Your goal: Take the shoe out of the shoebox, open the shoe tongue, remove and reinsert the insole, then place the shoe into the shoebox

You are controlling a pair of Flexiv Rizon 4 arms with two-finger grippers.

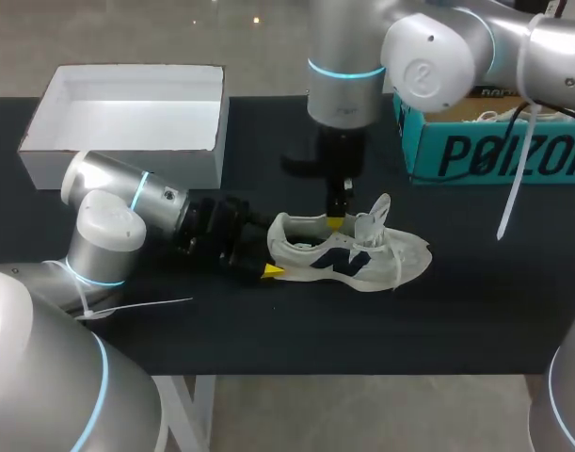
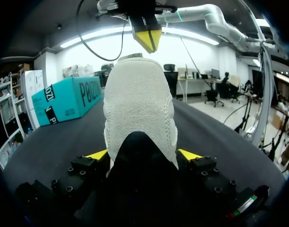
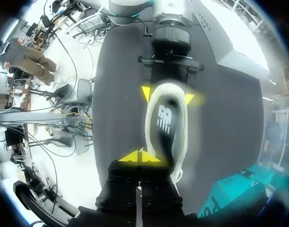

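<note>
The shoe (image 1: 348, 254) lies on its sole in the middle of the black table (image 1: 268, 330), outside the teal shoebox (image 1: 494, 151) at the far right. The left arm lies low across the table from the near left. Its gripper (image 2: 143, 156) clamps the heel, one yellow fingertip (image 2: 97, 154) pressed on each side. The right arm comes in from the far right and hangs straight down over the shoe. Its gripper (image 3: 140, 157) has its tips pressed together at the rim of the shoe's opening. A white open box (image 1: 127, 155) sits at the far left.
</note>
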